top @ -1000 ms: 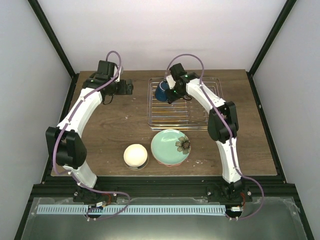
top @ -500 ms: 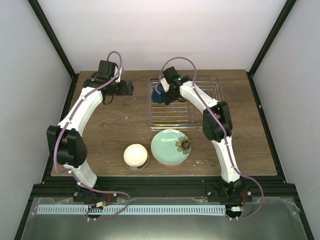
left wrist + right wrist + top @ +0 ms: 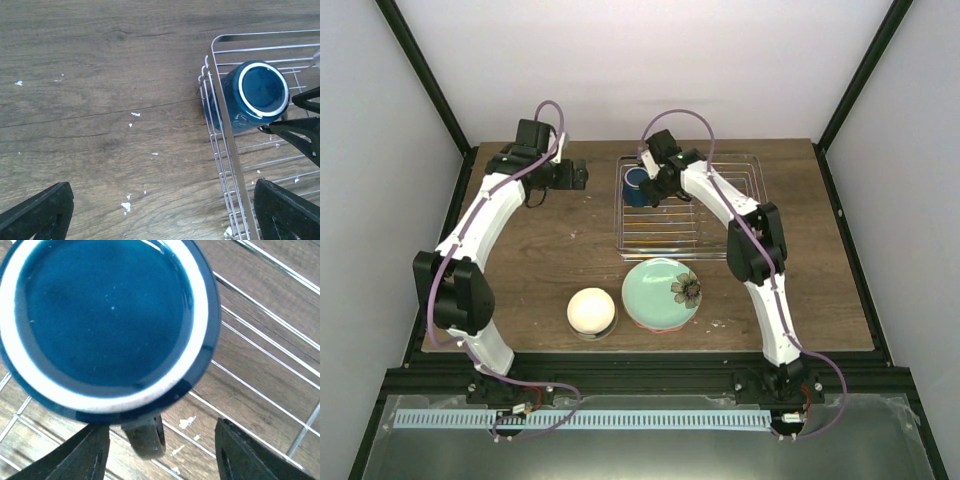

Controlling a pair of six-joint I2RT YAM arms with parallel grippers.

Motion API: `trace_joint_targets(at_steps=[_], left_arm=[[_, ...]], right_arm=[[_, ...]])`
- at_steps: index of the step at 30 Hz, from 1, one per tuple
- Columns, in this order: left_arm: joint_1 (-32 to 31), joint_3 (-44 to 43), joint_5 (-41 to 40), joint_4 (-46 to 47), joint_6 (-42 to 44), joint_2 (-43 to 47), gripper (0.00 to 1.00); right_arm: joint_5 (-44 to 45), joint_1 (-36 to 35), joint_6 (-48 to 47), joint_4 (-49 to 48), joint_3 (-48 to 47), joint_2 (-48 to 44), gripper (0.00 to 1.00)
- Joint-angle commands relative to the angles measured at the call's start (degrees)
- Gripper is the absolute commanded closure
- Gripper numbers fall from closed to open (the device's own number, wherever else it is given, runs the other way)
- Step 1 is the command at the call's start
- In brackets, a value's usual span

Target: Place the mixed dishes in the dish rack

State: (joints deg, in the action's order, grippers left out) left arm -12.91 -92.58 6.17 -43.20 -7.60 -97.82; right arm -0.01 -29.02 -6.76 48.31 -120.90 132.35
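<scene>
At 10 o'clock corner of rack (image 3: 665, 235): mug (image 3: 636, 186) loaded | right hand (image 3: 160, 440) parted around its handle (image 3: 144, 437) | left hand (image 3: 160, 186) wide open, empty | bowl (image 3: 591, 311) and green plate (image 3: 661, 293) wait on bench (image 3: 540, 250), 6 o'clock of rack

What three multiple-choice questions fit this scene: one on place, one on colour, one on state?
1. Where is the dark blue ceramic mug? A) in the chrome wire dish rack B) on a shelf C) in a sink
2. What colour is the round flower-marked plate's top? A) yellow B) mint green C) black
3. How is the left hand? A) shut on a bowl B) shut on the mug C) open, empty
Answers: A, rack wires surround the mug; B, seen from above; C, fingers wide apart, nothing between.
</scene>
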Motion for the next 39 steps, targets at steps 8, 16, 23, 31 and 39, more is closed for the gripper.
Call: trace_joint_targets(at_steps=[8,16,23,31,39], left_arm=[[-3.7,-3.3,6.9,-6.2,7.1,0.0,0.0],[-12.0,-0.1,8.6,-15.8,11.3,1.5,0.0],[-13.0,7.1,18.3,-19.5,9.8,6.8,0.0],[-13.2,19.3,29.6,-11.7,4.2,11.6,0.07],[-19.0,32.9,22.2,4.2,-1.1,17.1,0.07]], right_arm=[[3.0,-0.4,0.6,-1.9,14.2,-17.9,0.21],[10.8,3.1,10.8,1.7,17.1,-24.1,0.16],[4.1,12.8,21.7,1.7,18.8,-28.2,0.16],[1.9,14.7,22.3,1.0,21.1,-30.6,0.17],[0.9,14.6,21.6,-0.1,22.8,-31.4,0.17]])
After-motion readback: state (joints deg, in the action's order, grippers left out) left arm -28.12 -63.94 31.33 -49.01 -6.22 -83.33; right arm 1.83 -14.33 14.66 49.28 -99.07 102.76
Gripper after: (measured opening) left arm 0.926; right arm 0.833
